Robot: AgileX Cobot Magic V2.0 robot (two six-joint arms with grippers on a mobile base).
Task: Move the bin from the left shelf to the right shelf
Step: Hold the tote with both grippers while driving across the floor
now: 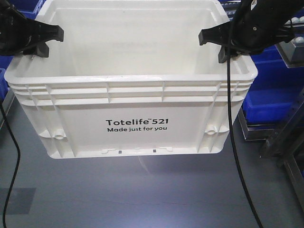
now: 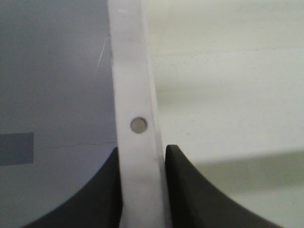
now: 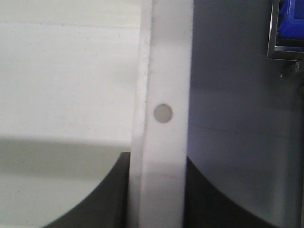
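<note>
The bin (image 1: 137, 107), a large white tote printed "Totelife 521 Made just for you", hangs above the grey floor, held by both arms. My left gripper (image 1: 42, 42) is shut on its left rim. My right gripper (image 1: 219, 42) is shut on its right rim. In the left wrist view the white rim (image 2: 137, 95) with a small round hole runs between the two black fingers (image 2: 190, 190), which press on both sides. The right wrist view shows the same: the rim (image 3: 164, 85) is clamped between the dark fingers (image 3: 107, 199). The bin looks empty inside.
Blue plastic bins (image 1: 273, 90) sit on a metal shelf frame (image 1: 256, 133) at the right, and more blue shows at the far left (image 1: 4, 85). Black cables (image 1: 232, 142) hang from both arms. The grey floor (image 1: 142, 194) lies below the bin.
</note>
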